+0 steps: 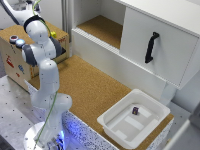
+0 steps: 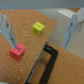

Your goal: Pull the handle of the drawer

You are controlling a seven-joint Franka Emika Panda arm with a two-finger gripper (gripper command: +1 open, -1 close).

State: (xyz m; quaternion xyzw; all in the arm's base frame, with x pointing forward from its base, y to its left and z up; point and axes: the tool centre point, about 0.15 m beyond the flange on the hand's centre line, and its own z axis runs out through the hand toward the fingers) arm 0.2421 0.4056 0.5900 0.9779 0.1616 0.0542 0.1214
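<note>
The drawer [image 1: 165, 50] is in the wooden box at the exterior view's upper left. Its handle [image 1: 151, 47], a short black curved bar, is on the front panel. In the exterior view my arm rises out of the frame at the upper left, so my gripper is hidden there, close above the handle. The wrist view shows my gripper [image 2: 40, 44] open, its two fingers [image 2: 8, 30] spread wide above a cork surface with nothing between them. Both the handle and the drawer front show in the wrist view.
Below my gripper lie a pink cube [image 2: 17, 51], a yellow cube [image 2: 38, 28] and the drawer's black handle. A white plastic tub [image 1: 114, 127] holding a small dark block [image 1: 135, 110] sits on the cork table [image 1: 85, 85]. A wooden box [image 1: 15, 55] stands behind my arm.
</note>
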